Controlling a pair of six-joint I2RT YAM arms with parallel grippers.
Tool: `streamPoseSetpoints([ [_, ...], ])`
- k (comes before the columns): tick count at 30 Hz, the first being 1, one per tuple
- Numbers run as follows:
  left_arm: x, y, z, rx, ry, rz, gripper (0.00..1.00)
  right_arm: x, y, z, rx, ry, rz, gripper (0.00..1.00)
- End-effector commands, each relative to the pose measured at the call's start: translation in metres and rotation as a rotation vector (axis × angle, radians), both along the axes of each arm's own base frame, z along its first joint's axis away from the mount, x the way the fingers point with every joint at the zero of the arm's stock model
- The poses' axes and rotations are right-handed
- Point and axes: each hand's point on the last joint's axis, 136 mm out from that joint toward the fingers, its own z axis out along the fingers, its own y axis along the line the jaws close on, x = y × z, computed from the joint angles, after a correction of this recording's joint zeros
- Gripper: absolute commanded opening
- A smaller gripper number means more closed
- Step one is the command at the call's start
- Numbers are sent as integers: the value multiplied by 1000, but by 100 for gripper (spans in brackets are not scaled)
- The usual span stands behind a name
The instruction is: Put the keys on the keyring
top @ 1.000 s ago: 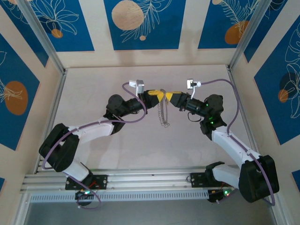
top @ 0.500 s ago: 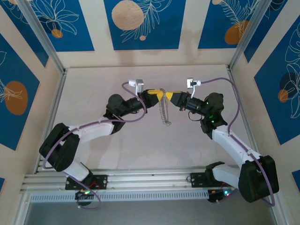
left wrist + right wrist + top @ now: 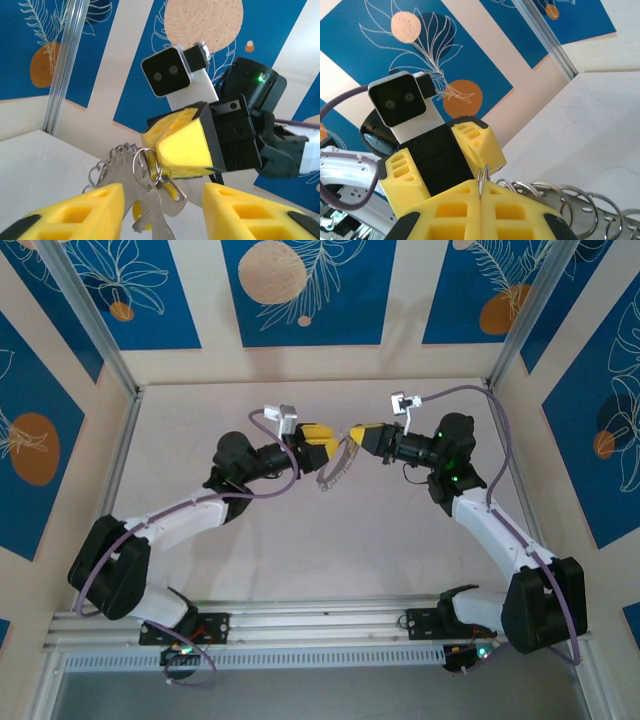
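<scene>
Robot lab test cell. An alu-profile rail [image 3: 320, 623] runs along the front edge, w/ 2 white/black robot arms bolted onto it: left arm [image 3: 180, 515] and right arm [image 3: 500, 540]. Each ends in a yellow-tipped pincer: left pincer [image 3: 332, 443], right pincer [image 3: 353, 430]. A pale worktop [image 3: 300, 550] lies just beyond the rail. Alu posts [image 3: 90, 320] rise at the corners far from the rail. Booth walls [image 3: 400, 300] stand beyond the rail and on both sides of it, beige panels w/ printed blue leaf & orange-disc sheets. Purple cables [image 3: 495, 430] loop along the arms. There is a 2-lens cam block [image 3: 167, 75] on a wrist and a green status LED [image 3: 260, 77] beside it.
</scene>
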Motion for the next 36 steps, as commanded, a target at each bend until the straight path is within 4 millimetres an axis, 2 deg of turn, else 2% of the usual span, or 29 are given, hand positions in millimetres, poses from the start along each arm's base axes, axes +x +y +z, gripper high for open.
streamPoseSetpoints([
  [1, -3, 7, 8, 57, -37, -29, 48, -5, 3, 10, -37, -63, 80, 0],
  [5, 2, 16, 5, 112, -40, -38, 52, -3, 4, 12, -58, -77, 141, 0],
  [12, 17, 36, 12, 143, -38, -78, 58, -3, 10, 9, -83, -79, 238, 0],
  [20, 16, 30, 13, 215, -18, -187, 59, -6, 19, 8, -97, -68, 323, 0],
  [36, 13, 24, 6, 261, 11, -281, 59, -7, 21, 1, -110, -56, 313, 0],
])
